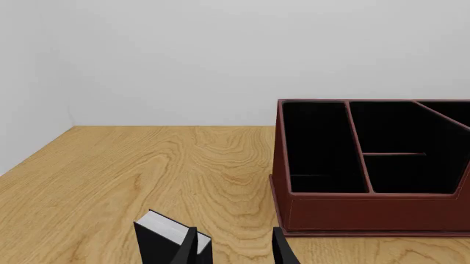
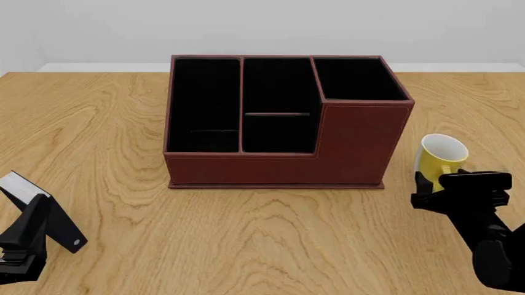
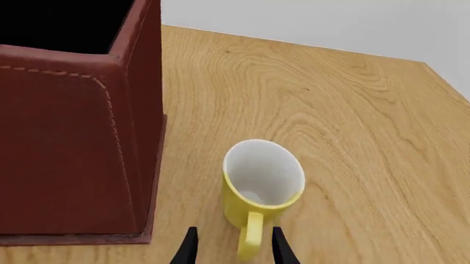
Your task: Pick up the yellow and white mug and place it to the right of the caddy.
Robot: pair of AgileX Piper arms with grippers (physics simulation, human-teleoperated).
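The yellow and white mug (image 2: 443, 155) stands upright on the table just right of the caddy (image 2: 279, 117), apart from its wall. In the right wrist view the mug (image 3: 263, 181) shows its white inside, and its yellow handle (image 3: 252, 237) points at the camera. My right gripper (image 3: 233, 250) is open, with one finger on each side of the handle and a gap to each. In the front view it (image 2: 437, 182) sits right in front of the mug. My left gripper (image 2: 37, 212) is open and empty at the near left, and in the left wrist view (image 1: 235, 253) the caddy (image 1: 367, 214) lies ahead.
The wooden table (image 2: 271, 239) ends at a pale back wall. The caddy's tall corner section (image 2: 361, 132) faces the mug. The caddy's outer wall (image 3: 74, 143) stands close beside the right gripper in the right wrist view.
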